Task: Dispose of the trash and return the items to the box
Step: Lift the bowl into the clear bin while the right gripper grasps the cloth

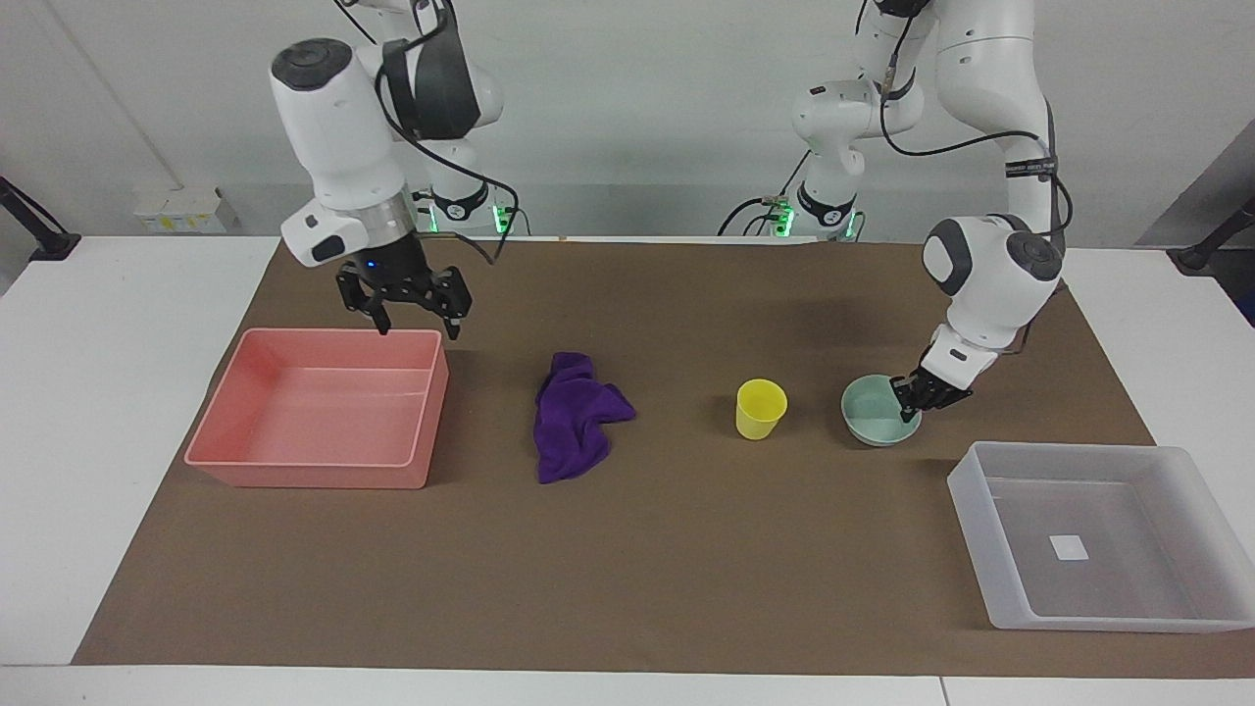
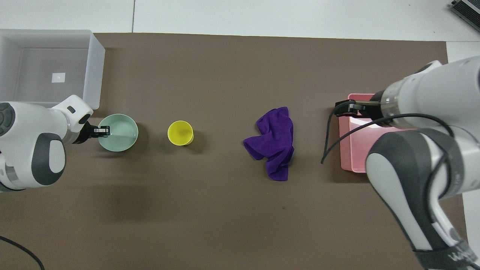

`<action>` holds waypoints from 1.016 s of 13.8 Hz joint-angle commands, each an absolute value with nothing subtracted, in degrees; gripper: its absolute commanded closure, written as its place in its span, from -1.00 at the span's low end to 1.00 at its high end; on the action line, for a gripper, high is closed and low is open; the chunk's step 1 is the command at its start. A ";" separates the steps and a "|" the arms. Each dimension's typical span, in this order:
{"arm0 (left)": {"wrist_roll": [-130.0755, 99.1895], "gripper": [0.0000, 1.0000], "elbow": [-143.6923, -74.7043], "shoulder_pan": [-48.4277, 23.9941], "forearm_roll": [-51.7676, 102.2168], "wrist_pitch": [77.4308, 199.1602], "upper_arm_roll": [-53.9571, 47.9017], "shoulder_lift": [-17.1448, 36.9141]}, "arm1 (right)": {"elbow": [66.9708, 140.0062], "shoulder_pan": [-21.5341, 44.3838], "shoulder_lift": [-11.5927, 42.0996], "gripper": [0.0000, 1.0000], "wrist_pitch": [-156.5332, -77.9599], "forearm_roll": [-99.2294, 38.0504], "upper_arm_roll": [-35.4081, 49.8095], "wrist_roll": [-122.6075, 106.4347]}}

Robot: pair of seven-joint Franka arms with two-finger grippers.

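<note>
The mint-green bowl (image 1: 876,412) (image 2: 119,127) sits on the brown mat beside the yellow cup (image 1: 761,408) (image 2: 180,132), toward the left arm's end. My left gripper (image 1: 913,402) (image 2: 99,130) is shut on the bowl's rim. The purple cloth (image 1: 574,417) (image 2: 273,142) lies crumpled mid-mat. The clear box (image 1: 1074,447) (image 2: 95,67) stands empty, farther from the robots than the bowl. My right gripper (image 1: 419,328) (image 2: 347,106) hangs open over the pink tray's edge nearest the cloth.
The pink tray (image 1: 314,476) (image 2: 350,150) stands empty at the right arm's end; in the overhead view the right arm covers most of it. A brown mat (image 1: 686,569) covers the table's middle.
</note>
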State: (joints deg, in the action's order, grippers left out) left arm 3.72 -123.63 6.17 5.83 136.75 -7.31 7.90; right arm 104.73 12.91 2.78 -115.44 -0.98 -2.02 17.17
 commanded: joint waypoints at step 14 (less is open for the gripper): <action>9.14 1.00 -73.09 15.02 3.96 123.32 -7.21 34.33 | 110.11 24.34 21.36 -1.00 -136.05 -1.41 -2.11 22.85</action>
State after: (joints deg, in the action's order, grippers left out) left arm 8.34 -85.83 13.09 4.99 126.88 -6.64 25.51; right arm 106.86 24.12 22.77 -134.45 -0.98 -2.08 23.03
